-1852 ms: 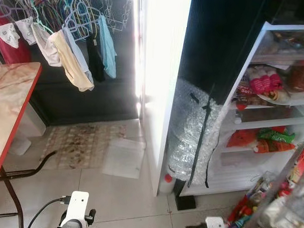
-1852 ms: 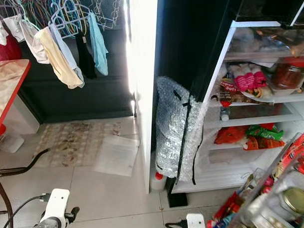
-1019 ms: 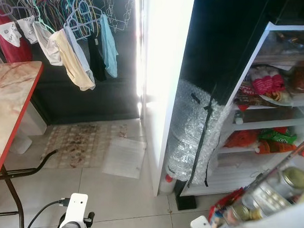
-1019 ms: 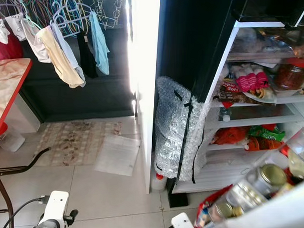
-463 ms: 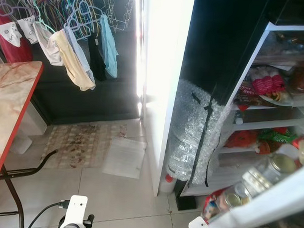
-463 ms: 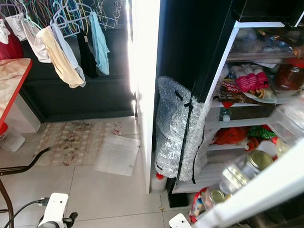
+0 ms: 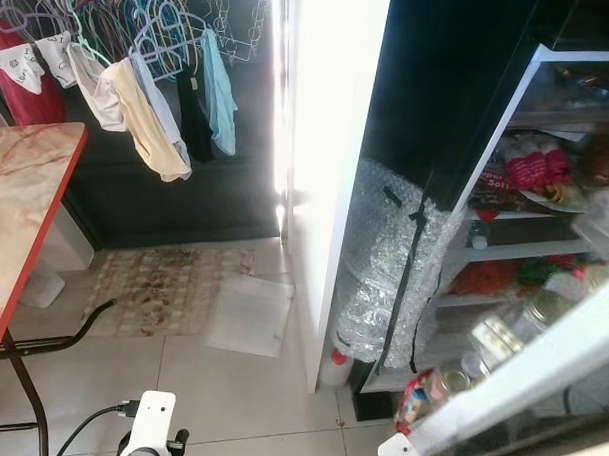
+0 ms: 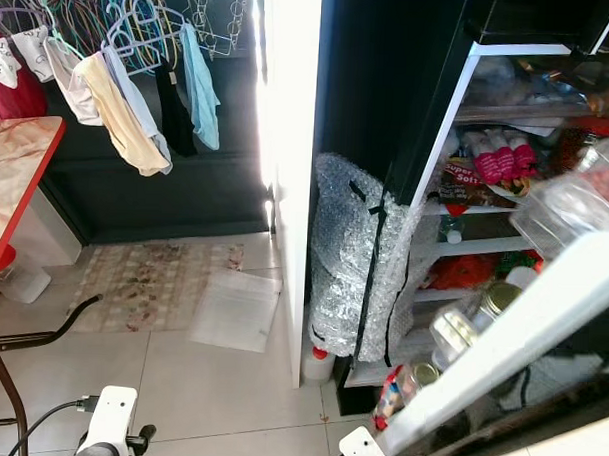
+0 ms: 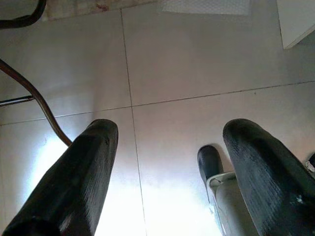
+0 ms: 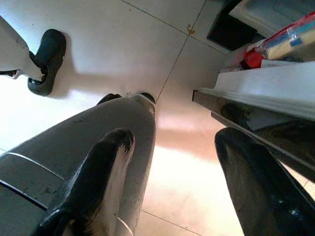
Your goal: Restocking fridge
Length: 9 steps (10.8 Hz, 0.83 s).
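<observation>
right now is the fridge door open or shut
Open: the fridge door is swung out, its jars showing, and the fridge shelves are exposed.

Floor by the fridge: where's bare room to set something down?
Bare tile between the red-edged table and the fridge's white side panel, short of the mat and paper sheet. Crowded: fridge shelves and the door bins.

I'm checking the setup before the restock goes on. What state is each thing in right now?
Fridge: open, shelves stocked.
Fridge door: swung partway, bins full of jars.
Left gripper: jaws open, holding nothing, above the floor tiles.
Right gripper: jaws open, holding nothing, beside the door's lower edge.
Bubble-wrapped bundle: upright, strapped with black tape.
Laundry: hanging on hangers.
</observation>
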Motion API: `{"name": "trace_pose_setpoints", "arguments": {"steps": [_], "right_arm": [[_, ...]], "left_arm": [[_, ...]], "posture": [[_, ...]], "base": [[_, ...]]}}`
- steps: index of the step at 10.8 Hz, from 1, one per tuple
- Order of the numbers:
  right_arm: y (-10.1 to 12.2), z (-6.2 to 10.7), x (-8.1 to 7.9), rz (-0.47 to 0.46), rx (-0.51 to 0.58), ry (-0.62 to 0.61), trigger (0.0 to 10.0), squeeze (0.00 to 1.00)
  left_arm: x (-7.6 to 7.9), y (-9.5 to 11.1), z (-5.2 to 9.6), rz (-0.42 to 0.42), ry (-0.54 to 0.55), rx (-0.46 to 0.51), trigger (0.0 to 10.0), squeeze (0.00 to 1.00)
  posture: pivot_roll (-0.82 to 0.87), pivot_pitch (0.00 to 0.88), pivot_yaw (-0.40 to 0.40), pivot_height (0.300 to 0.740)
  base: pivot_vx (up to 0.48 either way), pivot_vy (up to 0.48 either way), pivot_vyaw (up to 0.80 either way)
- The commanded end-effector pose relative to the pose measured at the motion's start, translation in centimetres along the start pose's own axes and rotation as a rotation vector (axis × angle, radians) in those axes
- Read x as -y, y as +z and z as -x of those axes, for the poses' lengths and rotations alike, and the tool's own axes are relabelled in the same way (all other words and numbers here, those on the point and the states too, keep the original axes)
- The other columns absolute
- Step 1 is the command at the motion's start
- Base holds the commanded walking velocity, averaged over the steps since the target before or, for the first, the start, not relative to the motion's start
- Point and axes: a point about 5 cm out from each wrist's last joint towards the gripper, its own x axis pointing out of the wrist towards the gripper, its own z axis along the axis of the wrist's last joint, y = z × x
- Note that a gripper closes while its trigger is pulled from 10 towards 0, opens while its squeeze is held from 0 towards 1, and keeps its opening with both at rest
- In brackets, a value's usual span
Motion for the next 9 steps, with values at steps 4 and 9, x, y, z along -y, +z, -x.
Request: {"name": "trace_pose_setpoints", "arguments": {"steps": [4, 9], "right_arm": [[-1.0, 0.0, -0.4, -0.153, -0.040, -0.001, 10.0, 0.00], [-2.8, -0.1, -1.6, -0.743, -0.141, -0.138, 10.0, 0.00]], "left_arm": [[0.2, 0.1, 0.0, -0.019, -0.002, 0.005, 10.0, 0.00], [0.1, 0.5, -0.1, -0.022, 0.001, 0.017, 10.0, 0.00]], "posture": [[-0.12, 0.050, 0.011, 0.740], [-0.13, 0.054, 0.015, 0.740]], "base": [[0.000, 0.000, 0.00], [0.000, 0.000, 0.00]]}}
